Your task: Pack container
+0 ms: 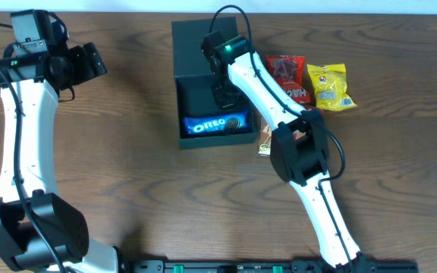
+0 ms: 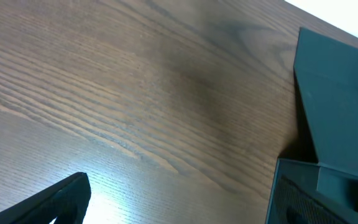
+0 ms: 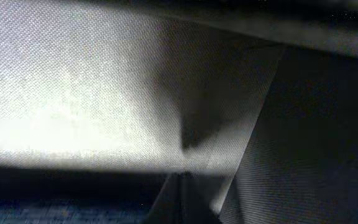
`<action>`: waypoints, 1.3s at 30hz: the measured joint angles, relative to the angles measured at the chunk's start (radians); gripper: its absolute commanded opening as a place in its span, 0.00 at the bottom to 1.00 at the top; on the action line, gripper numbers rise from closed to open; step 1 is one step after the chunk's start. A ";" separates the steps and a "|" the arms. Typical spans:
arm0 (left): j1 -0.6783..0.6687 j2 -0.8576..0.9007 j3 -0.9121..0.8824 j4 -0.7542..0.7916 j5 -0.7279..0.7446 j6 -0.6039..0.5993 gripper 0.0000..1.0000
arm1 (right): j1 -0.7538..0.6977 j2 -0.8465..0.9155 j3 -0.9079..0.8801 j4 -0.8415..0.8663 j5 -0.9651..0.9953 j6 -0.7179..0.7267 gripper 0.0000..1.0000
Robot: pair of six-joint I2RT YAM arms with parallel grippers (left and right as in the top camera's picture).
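Hanging over the dark-brown wooden table [image 1: 143,174] on the far left, the left gripper [image 1: 93,62] has its jaws spread wide with nothing in them. Next over, around the middle near the back edge, sits the dark charcoal square cardboard container [image 1: 192,45], flap lid folded back, with a blue Oreo packet [image 1: 217,123] lying along its front wall. The right gripper [image 1: 222,95] is down inside it, fingers pinched together. Just right of the box lie a red snack packet [image 1: 288,76] and a yellow snack packet [image 1: 331,87].

Left arm [image 1: 21,129] extended at far left, left claw [image 1: 95,61] spread wide, right arm [image 1: 268,91] reaching forward and down, right claw [image 1: 222,95] pinched closed
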 measured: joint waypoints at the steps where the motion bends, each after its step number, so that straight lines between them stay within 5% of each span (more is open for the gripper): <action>1: 0.000 0.000 0.000 0.002 0.000 0.000 0.95 | 0.000 0.000 0.000 -0.005 -0.002 -0.002 0.02; 18: 0.000 0.000 0.000 -0.005 0.011 0.000 0.97 | 0.074 -0.006 0.004 -0.089 -0.128 -0.090 0.02; 19: 0.000 0.000 0.000 -0.005 0.022 0.000 0.94 | 0.074 -0.006 0.004 -0.089 -0.129 -0.093 0.02; 21: 0.000 0.000 -0.002 -0.004 0.046 0.001 0.58 | 0.074 -0.006 0.005 -0.087 -0.129 -0.094 0.02; 25: 0.000 0.000 -0.020 -0.005 0.119 0.021 0.06 | 0.074 -0.006 0.005 -0.082 -0.130 -0.097 0.01; 39: -0.072 0.190 -0.260 0.203 0.396 -0.062 0.06 | 0.066 -0.006 0.009 -0.066 -0.151 -0.105 0.02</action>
